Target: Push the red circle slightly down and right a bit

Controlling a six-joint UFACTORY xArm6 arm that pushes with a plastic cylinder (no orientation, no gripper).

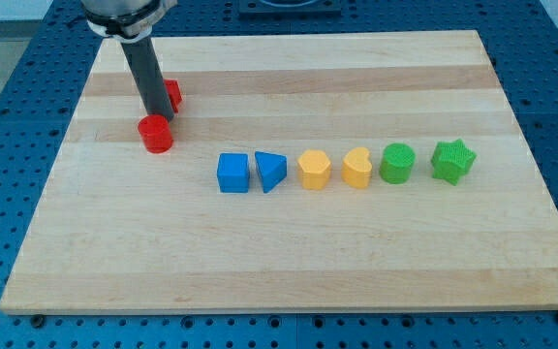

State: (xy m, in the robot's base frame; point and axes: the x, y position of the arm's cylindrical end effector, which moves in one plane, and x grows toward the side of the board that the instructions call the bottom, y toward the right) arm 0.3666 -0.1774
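Fingers are not fitted, so nothing is held; my tip (pixel 153 115) is set against the red circle (pixel 155 134) from the view's top, near the board's upper left. The push step is judged in hand; a short stroke toward lower right is called for, well clear of the blue cube (pixel 232 173).

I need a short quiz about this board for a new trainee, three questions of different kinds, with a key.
1. True or false: my tip stands at the upper edge of the red circle.
2. How many blocks lie in the row across the middle of the wooden board?
3. Which block ends that row on the view's right? A) blue cube B) green star C) yellow heart

Key
1. True; a second red block sits partly hidden behind the rod.
2. Six: blue cube, blue triangle, yellow hexagon, yellow heart, green circle, green star.
3. B
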